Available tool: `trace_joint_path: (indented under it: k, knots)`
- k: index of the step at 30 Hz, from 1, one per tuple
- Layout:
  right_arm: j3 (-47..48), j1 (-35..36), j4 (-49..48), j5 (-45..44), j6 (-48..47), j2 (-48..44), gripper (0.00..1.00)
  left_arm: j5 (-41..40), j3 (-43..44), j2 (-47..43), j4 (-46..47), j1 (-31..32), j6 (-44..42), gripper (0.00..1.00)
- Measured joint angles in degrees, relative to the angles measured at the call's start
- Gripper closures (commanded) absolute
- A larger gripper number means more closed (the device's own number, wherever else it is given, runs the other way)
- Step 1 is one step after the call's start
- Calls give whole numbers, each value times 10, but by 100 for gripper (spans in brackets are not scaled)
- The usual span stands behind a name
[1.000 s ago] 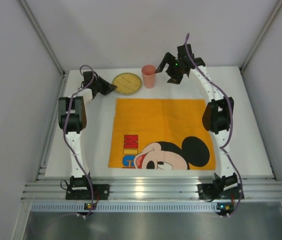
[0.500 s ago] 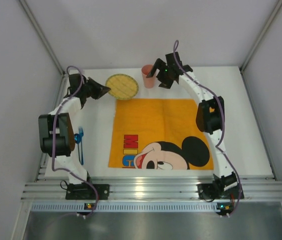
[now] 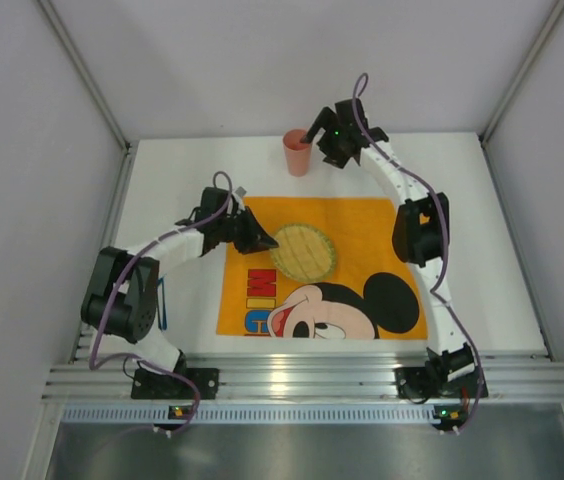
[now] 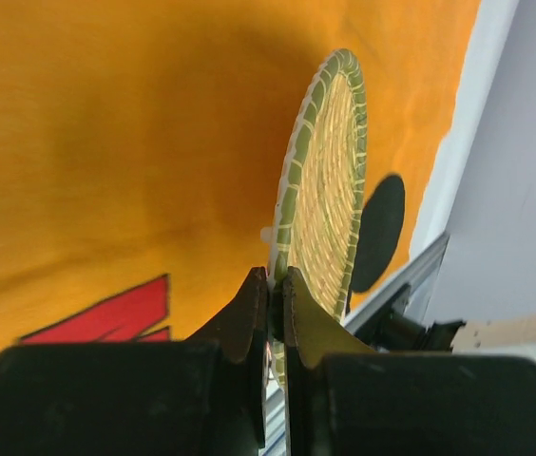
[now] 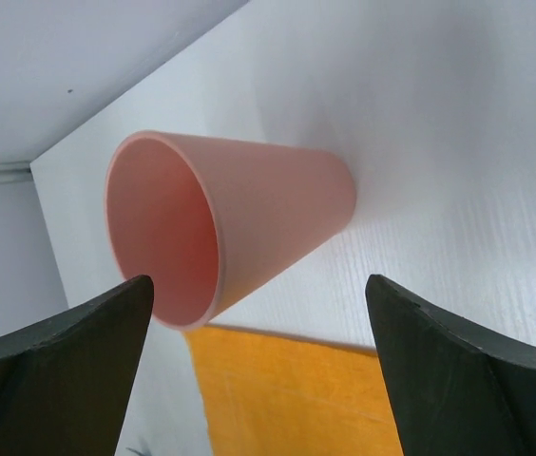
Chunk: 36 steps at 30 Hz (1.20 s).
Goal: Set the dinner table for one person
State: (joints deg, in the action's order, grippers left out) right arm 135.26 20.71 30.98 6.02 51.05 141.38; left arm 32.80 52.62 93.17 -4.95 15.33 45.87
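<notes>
From above, the white table [image 3: 482, 250] is holding everything, and an orange cloth [image 3: 372, 225] is lying on its near half. The left hand [image 3: 265, 240] is pinching a woven plate [image 3: 303, 251] over the cloth. The right hand [image 3: 314, 138] is hanging beside a pink cup [image 3: 297, 153] standing on the bare table, just past the cloth. In the left wrist view, the fingers [image 4: 249, 313] are squeezing the plate's rim. In the right wrist view, the fingers [image 5: 68, 361] are standing wide apart — the cup is sitting just ahead.
</notes>
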Motion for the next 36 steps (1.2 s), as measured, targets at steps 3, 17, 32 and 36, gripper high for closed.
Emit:
trace_joint_path:
  k: [3,17,32,36]
  knots:
    - [29,0,10,-27,-5,18,8,14,3,9,2,53,0,100]
    - [43,14,67,-110,-27,70,66,9,6,64,-3,79,0,2]
    - [-10,10,99,-144,-62,-13,100,8,14,65,-35,79,-23,2]
    - [-68,-19,159,-170,-95,-129,100,1,33,65,-53,79,-38,2]
